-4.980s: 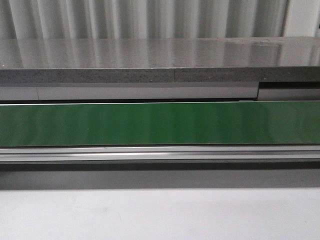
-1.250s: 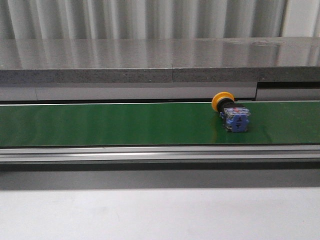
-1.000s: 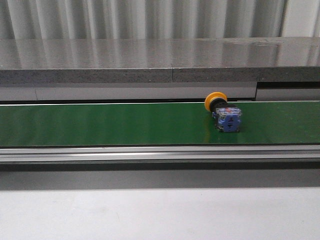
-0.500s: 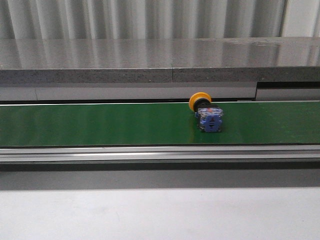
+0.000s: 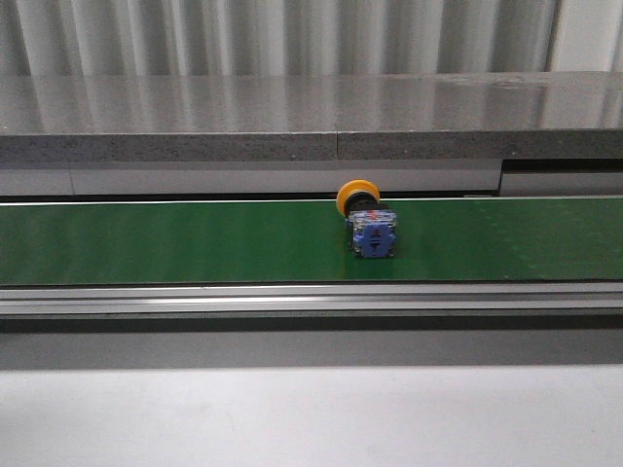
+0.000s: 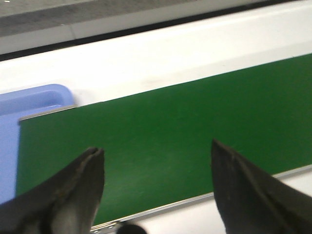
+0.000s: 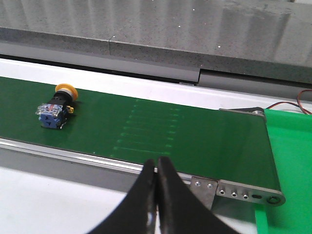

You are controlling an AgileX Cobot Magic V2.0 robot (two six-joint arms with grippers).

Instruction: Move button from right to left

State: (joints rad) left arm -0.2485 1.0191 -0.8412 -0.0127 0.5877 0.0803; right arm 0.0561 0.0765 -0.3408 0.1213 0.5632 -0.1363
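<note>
The button [image 5: 369,222] lies on its side on the green conveyor belt [image 5: 175,243], a little right of the middle in the front view, its yellow-orange cap toward the back and its blue-and-clear body toward me. It also shows in the right wrist view [image 7: 56,106], far along the belt from my right gripper [image 7: 157,168], which is shut and empty over the belt's near rail. My left gripper [image 6: 156,151] is open and empty above the belt [image 6: 170,131]; no button shows in its view. Neither gripper shows in the front view.
A grey stone ledge [image 5: 311,122] runs behind the belt and an aluminium rail [image 5: 311,299] in front. A light blue tray [image 6: 19,112] sits at the belt's left end. A green tray [image 7: 292,161] sits past the belt's right end, by a bolted bracket [image 7: 234,192].
The button came onto the belt from the right and has travelled steadily leftward along it, from the right part toward the middle.
</note>
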